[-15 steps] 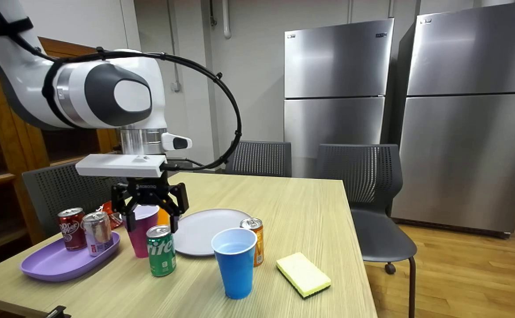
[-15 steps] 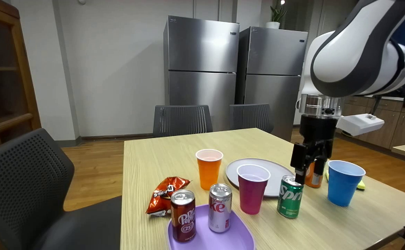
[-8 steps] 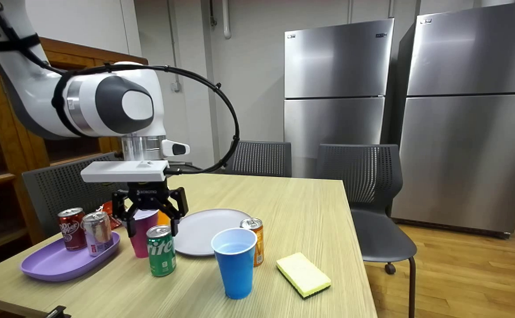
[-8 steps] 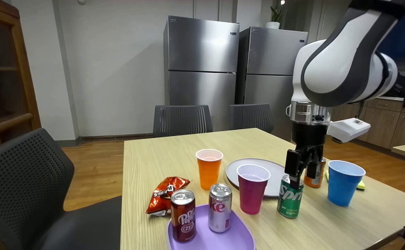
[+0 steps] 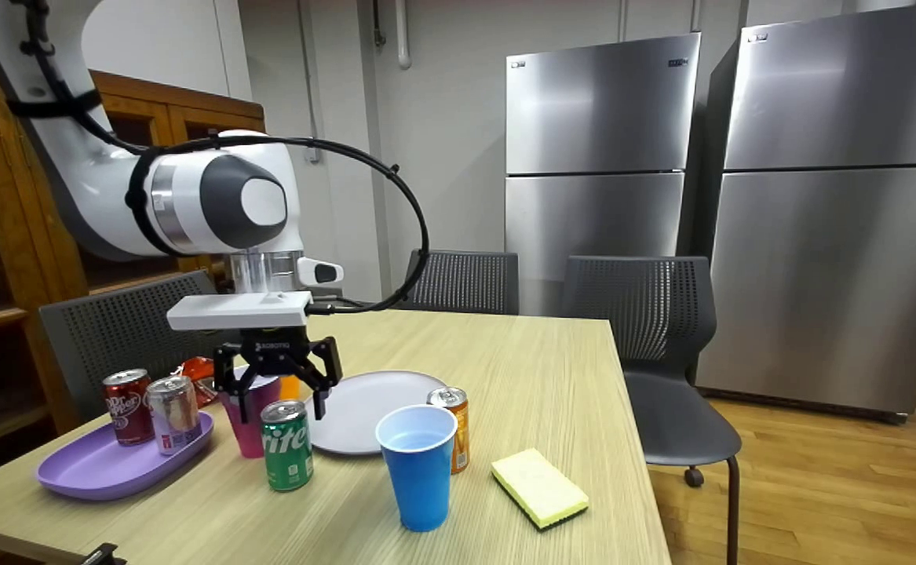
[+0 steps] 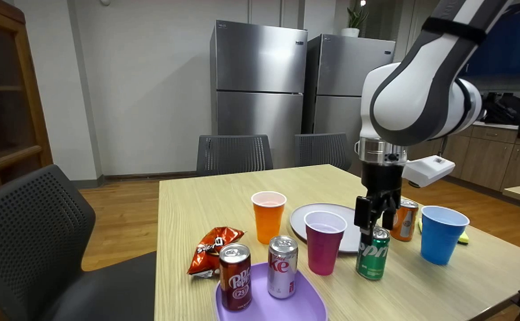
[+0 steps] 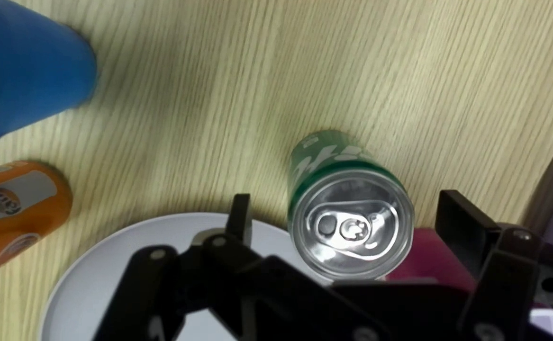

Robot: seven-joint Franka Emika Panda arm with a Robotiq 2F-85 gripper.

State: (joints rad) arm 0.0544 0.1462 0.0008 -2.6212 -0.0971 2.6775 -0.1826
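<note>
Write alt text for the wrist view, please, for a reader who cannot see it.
An open black pincer frames a green soda can, seen from above, with a gap on each side. A pale plate and a magenta cup show behind the pincer; at the left are a blue cup and an orange can, cut off by the picture's edge.

The claw (image 5: 281, 402) bore "ROBOTIQ"; the green can (image 5: 286, 449) read "rite", the red can (image 6: 235, 278) "Dr Pepper" and "23", the silver can (image 6: 282, 269) "ke".
</note>
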